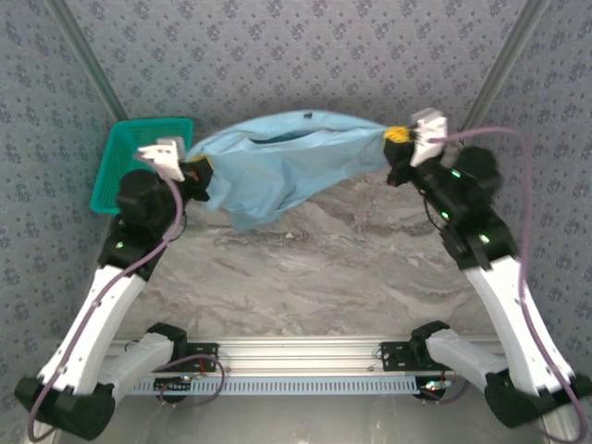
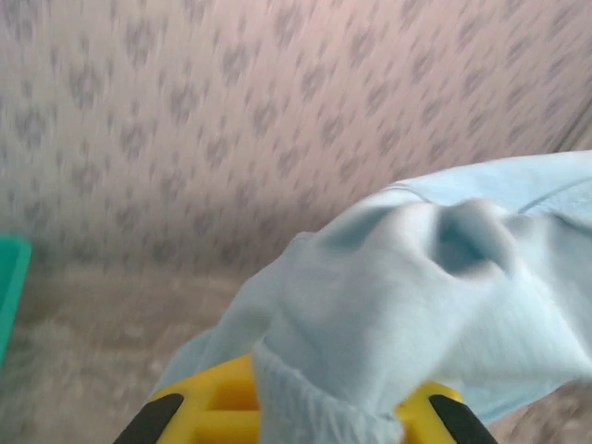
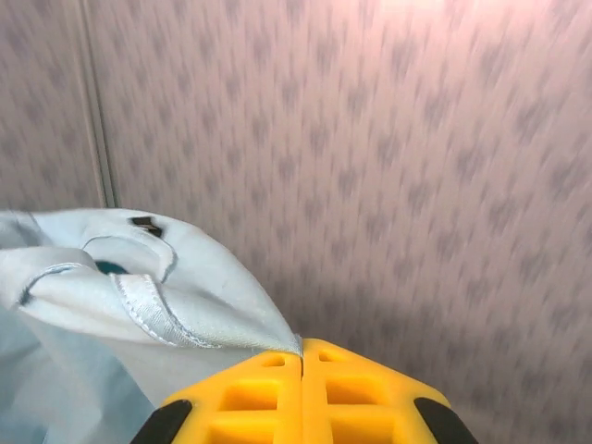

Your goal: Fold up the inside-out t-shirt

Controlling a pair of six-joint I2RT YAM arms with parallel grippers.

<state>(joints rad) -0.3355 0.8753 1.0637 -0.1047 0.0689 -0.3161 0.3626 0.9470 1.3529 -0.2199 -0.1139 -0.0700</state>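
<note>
Lt blue t-shirt [image 1: 277, 162] hangs stretched in air betw both sides, bunched, sagging over table.

Marble-look table [image 1: 305, 277], patterned grey walls [image 1: 277, 55]

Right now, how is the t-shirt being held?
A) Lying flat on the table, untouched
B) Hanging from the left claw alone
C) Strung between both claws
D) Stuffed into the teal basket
C: the left claw and the right claw are each shut on one end of the t-shirt, which sags between them above the table.
</note>
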